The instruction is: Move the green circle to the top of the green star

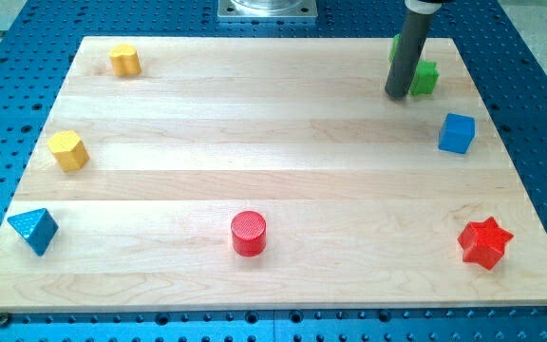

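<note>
My tip (397,94) rests on the wooden board (254,142) near the view's top right corner. A green block (427,78), star-like as far as I can tell, lies just right of the tip and touches or nearly touches the rod. A second green piece (393,49) peeks out at the rod's left edge, above the tip. It is mostly hidden by the rod, so I cannot make out its shape. It sits up and to the left of the first green block.
A blue cube (457,133) lies below the green blocks. A red star (484,242) is at the bottom right and a red circle (249,233) at the bottom middle. A blue triangle (32,229) and two yellow blocks (68,150) (124,60) line the left side.
</note>
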Tool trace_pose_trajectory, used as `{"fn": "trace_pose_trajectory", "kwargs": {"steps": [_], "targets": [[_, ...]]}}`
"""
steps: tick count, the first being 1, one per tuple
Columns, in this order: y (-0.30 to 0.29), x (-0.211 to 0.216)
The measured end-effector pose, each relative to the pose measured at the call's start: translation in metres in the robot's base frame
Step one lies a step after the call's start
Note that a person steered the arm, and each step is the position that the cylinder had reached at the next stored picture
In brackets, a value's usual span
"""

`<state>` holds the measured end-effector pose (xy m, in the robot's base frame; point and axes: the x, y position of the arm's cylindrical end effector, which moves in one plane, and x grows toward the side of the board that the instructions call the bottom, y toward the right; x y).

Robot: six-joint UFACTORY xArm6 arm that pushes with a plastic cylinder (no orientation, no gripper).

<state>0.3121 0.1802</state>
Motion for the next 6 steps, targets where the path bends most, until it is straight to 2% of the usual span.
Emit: {"fn": "trace_pose_trajectory", "kwargs": {"steps": [1,2,4,6], "targets": [[-0.036,-0.070],[-0.015,-0.097],[0.018,-0.096],[0.020,-0.092]]}}
